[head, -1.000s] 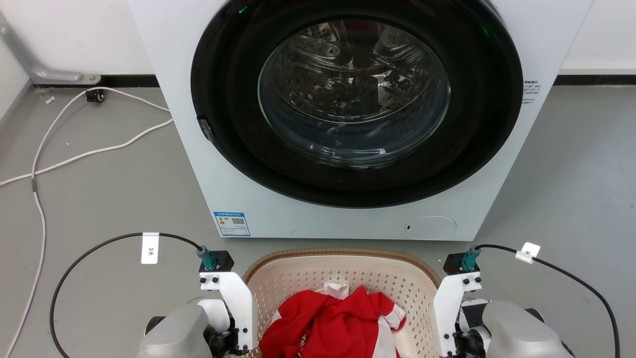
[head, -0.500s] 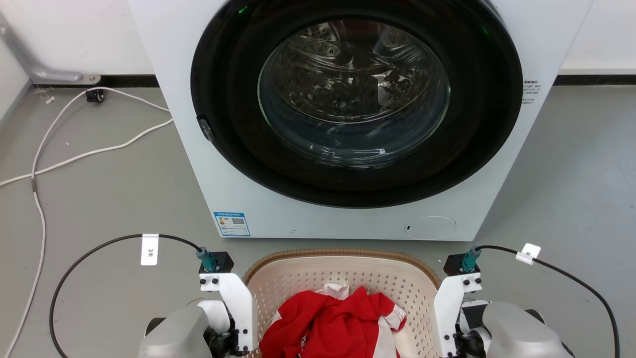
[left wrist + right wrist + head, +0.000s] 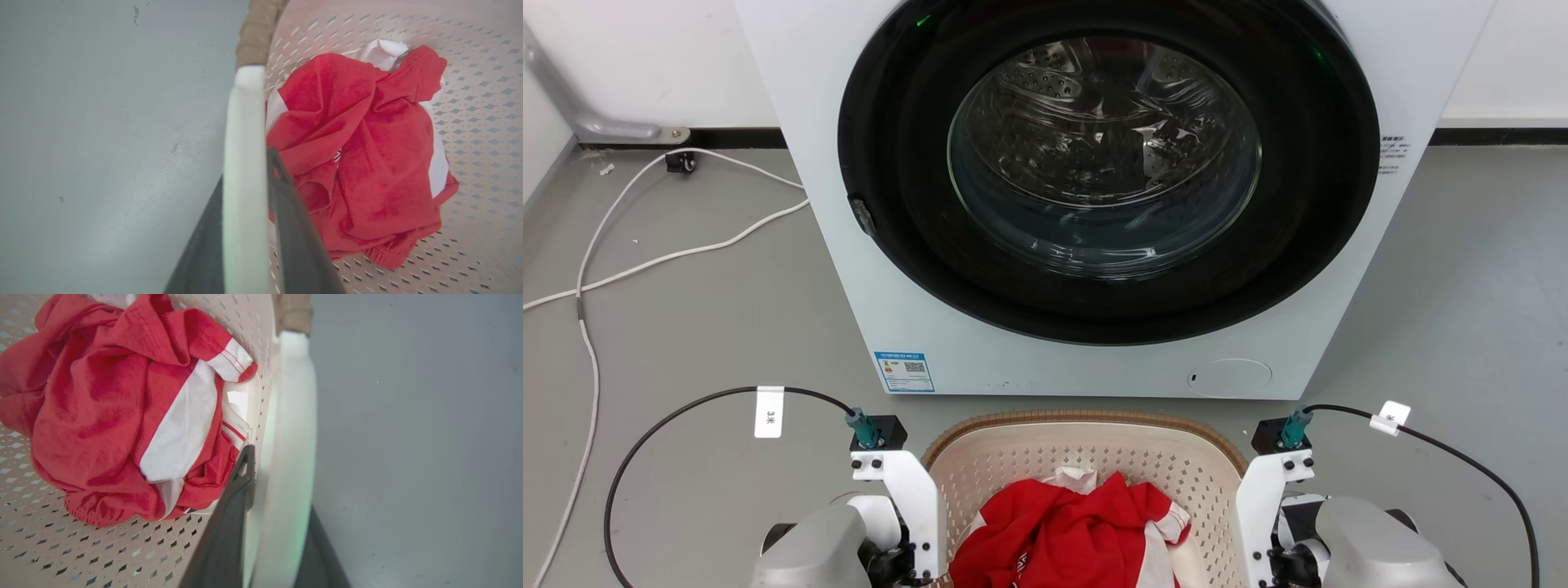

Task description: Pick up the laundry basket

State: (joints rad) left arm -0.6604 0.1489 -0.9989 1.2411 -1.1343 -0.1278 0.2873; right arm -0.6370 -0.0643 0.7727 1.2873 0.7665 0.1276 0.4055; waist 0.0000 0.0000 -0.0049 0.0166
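Beige perforated plastic laundry basket (image 3: 1086, 418) with a brown woven-look rim is sitting at the bottom centre of the head view. It is just in front of the white front-loading washing machine (image 3: 915, 310) and over the grey floor (image 3: 686, 343); cannot tell whether it is touching the floor. A crumpled red and white garment (image 3: 1066, 531) is lying inside it.

Left gripper (image 3: 245, 175) is pinching the basket's white side handle (image 3: 244, 114). One dark finger is sitting inside the basket against the garment and the other outside, with the jaws closed down to the handle's thickness.

Right gripper (image 3: 280, 482) is clamping the opposite white handle (image 3: 292, 388) the same way, inner finger beside the garment, outer finger over the floor.
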